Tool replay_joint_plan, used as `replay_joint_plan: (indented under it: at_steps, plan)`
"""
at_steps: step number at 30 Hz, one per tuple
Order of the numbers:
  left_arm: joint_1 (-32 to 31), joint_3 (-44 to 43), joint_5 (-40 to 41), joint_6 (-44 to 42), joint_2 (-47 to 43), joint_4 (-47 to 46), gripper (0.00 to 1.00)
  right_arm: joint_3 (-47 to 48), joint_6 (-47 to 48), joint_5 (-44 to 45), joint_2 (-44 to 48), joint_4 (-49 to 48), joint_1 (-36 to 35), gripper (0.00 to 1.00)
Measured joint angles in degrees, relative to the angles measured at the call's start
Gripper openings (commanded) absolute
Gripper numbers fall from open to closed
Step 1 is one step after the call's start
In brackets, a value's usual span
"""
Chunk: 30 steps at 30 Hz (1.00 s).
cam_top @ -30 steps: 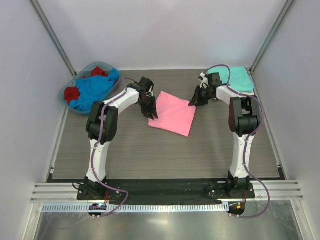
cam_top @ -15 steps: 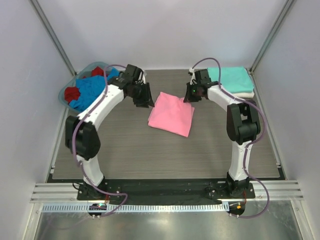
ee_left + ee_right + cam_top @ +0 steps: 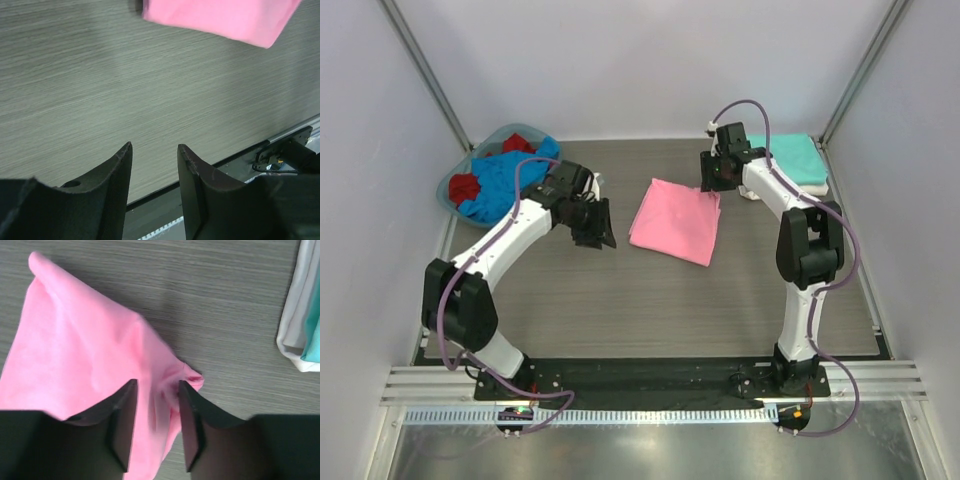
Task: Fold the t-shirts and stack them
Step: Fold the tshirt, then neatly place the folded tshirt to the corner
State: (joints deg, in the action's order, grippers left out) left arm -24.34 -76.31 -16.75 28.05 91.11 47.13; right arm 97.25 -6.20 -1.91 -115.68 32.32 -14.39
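A folded bright pink t-shirt (image 3: 675, 220) lies flat in the middle of the table. My right gripper (image 3: 714, 176) hangs over its far right corner, open; the bunched pink corner (image 3: 187, 377) lies under and between the spread jaws, not pinched. My left gripper (image 3: 592, 226) is open and empty over bare table, left of the pink shirt (image 3: 220, 15). A folded teal t-shirt (image 3: 788, 155) rests on a folded white t-shirt (image 3: 812, 186) at the far right. Blue (image 3: 510, 178) and red (image 3: 465, 187) t-shirts lie crumpled in the basket.
The blue-rimmed plastic basket (image 3: 447, 190) stands at the far left corner. White walls and metal posts close in the table on three sides. The teal-and-white stack's edge (image 3: 292, 315) shows at the right of the right wrist view.
The left arm has drawn back from the pink shirt, toward the left and nearer. The right gripper tugged the shirt's far corner slightly right and has opened its jaws.
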Motion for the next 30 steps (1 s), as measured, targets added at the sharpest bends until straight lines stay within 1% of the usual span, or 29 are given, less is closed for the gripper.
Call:
replay_joint_plan:
  at_steps: [2,5,7,12,16,22,30]
  plan:
    - [0.0,0.0,-0.5,0.2,0.0,-0.9,0.44,0.6,0.0,-0.1,-1.5,0.3,0.7,0.54]
    - [0.0,-0.1,-2.7,1.6,1.1,-3.3,0.43,1.1,-0.2,-0.4,-3.8,1.0,1.9,0.58]
    - [0.0,-1.0,-4.8,3.1,3.5,-5.3,0.43,1.1,-0.6,-0.7,-4.3,1.9,2.8,0.59]
    - [-0.5,-9.3,-8.7,5.5,16.0,-9.3,0.41,1.2,-2.3,-2.9,-4.3,2.5,5.2,0.63]
    - [-0.8,-14.4,-9.7,6.2,25.2,-11.9,0.39,0.0,-5.1,-5.3,-4.2,2.0,6.9,0.64]
    - [-0.7,-18.6,-8.2,6.2,33.7,-12.0,0.37,-7.6,-13.2,-7.9,-3.9,-2.1,7.6,0.68]
    - [-0.5,-20.8,-4.7,5.9,34.8,-10.3,0.35,-18.0,-23.0,-8.7,0.4,-11.7,7.4,0.68]
